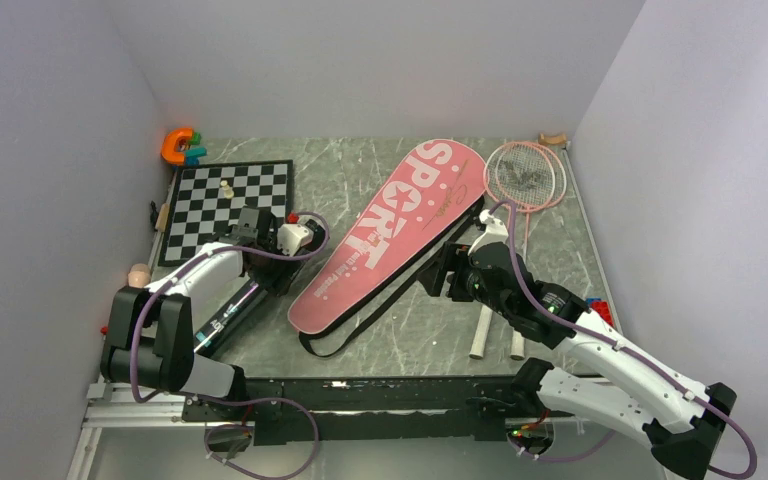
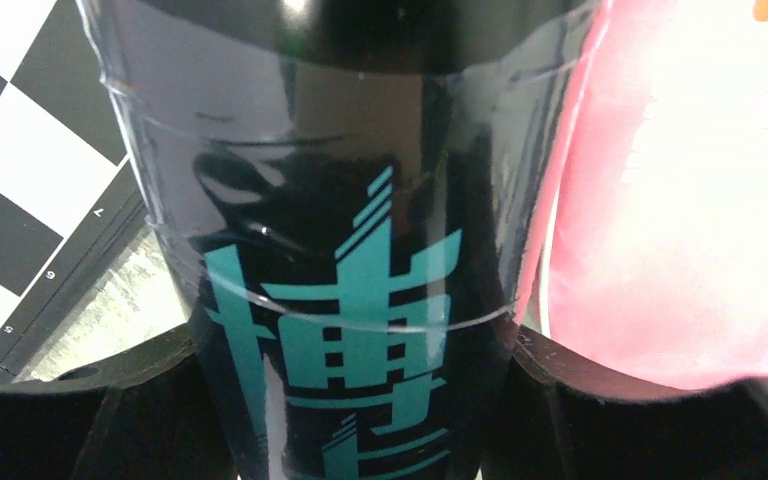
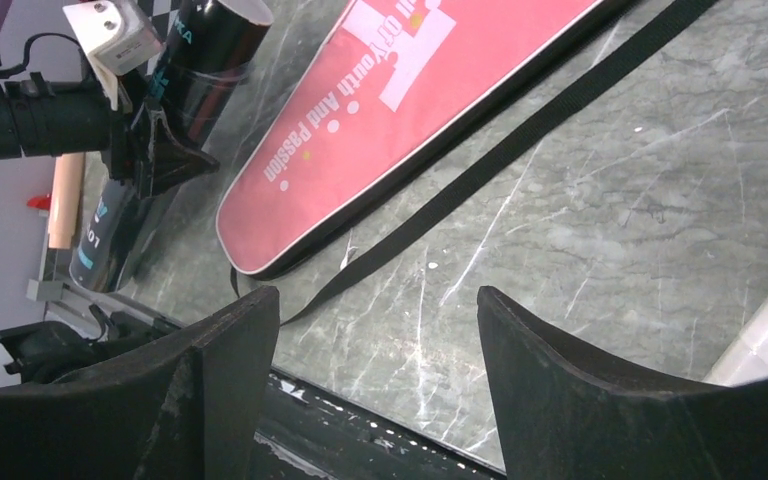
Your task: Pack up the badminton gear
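Gripping the glossy black tube point(image 1: 222, 322) around its middle, the left hand point(image 1: 268, 268) holds it at the left, beside the pink bag point(image 1: 400, 225); likely rigid, light, slippery. Meanwhile the right hand point(image 3: 372, 300) hangs open over the tabletop point(image 3: 580, 200).

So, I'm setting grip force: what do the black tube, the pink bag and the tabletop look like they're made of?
The black tube looks like glossy hard plastic: it mirrors light, with a clear film seam over teal print. The pink bag seems matte woven fabric, likely nylon, edged in white piping. The tabletop looks like semi-polished grey-green marble with white veins, possibly laminate.
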`<action>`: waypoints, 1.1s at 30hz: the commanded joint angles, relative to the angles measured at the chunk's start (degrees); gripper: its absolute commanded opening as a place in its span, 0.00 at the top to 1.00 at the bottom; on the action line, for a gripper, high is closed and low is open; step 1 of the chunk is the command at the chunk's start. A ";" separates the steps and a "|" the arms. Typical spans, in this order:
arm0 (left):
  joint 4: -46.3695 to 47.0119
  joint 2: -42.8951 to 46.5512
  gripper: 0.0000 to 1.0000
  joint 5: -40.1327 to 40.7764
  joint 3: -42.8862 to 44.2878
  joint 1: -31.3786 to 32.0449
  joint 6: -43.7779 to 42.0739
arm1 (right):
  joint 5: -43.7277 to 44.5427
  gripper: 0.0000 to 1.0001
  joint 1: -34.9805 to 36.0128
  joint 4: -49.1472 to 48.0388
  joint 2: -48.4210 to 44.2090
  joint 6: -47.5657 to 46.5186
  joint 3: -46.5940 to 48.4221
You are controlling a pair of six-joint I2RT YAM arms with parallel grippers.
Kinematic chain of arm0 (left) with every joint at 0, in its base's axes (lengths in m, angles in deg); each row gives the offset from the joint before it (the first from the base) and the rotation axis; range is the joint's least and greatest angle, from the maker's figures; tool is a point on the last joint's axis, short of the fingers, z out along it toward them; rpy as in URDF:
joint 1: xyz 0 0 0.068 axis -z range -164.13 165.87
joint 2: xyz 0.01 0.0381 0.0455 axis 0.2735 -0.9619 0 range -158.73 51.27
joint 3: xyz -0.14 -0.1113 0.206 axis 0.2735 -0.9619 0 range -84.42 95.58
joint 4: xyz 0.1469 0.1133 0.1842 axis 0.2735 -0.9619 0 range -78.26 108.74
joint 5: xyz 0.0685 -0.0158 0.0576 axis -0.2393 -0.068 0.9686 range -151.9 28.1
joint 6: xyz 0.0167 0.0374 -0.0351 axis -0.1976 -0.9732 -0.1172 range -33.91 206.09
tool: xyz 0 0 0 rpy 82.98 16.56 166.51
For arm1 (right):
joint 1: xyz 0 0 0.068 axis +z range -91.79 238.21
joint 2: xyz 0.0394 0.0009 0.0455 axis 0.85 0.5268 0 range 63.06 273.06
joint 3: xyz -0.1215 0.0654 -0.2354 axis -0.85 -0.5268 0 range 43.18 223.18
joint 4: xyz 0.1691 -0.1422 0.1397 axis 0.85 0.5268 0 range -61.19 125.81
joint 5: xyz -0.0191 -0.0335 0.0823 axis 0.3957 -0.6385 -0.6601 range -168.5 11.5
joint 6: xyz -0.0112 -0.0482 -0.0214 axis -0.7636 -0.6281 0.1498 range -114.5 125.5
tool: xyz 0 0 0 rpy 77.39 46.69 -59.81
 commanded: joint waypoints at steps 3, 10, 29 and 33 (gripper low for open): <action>5.62 1.18 0.36 -4.07 -0.43 -0.50 4.14 | 0.56 0.21 -1.43 2.23 1.41 1.69 1.54; 0.49 10.42 0.01 -4.72 3.01 -0.05 4.16 | -3.74 0.12 -7.22 2.67 4.84 0.88 0.93; -23.05 6.24 0.00 -10.78 27.15 21.26 -8.77 | -8.94 0.13 -19.46 -2.16 13.06 0.04 -0.94; -7.37 1.94 0.01 -3.70 21.37 26.94 -6.70 | -8.81 0.13 -20.65 -2.64 11.81 1.59 -3.16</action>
